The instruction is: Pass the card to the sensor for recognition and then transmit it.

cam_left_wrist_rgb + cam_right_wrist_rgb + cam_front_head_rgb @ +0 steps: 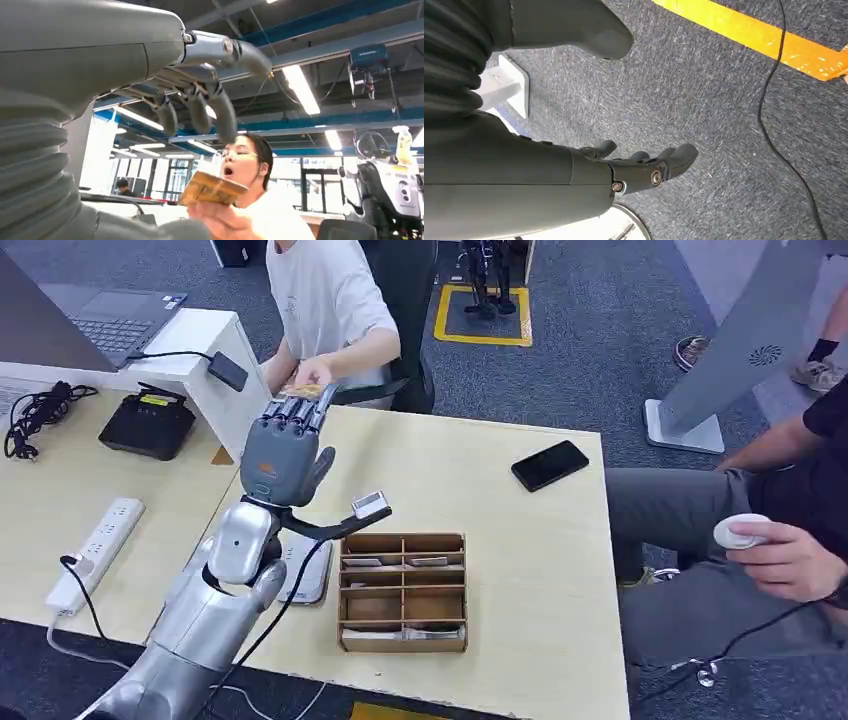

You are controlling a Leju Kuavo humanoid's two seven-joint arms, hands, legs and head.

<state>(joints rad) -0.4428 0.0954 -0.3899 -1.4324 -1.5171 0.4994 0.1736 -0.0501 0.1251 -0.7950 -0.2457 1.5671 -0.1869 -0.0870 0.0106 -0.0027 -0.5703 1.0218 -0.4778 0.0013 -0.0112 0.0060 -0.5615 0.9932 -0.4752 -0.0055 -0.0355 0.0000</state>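
The left hand (pixel 287 445) is reaching over the worktop (pixel 480 495), toward the card (pixel 302 391) in a seated person's hand (pixel 312 373); its fingers (pixel 200 112) are open. Handover seems underway; the person has hold of the card. The right hand (pixel 644 167) is hanging open, holding nothing

No text, label, brand or number can be read on anything here.

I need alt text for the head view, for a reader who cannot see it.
The robot's left hand reaches across the light wooden table toward a seated person's hand, with an orange-brown card between them. A brown compartment box stands nearby.
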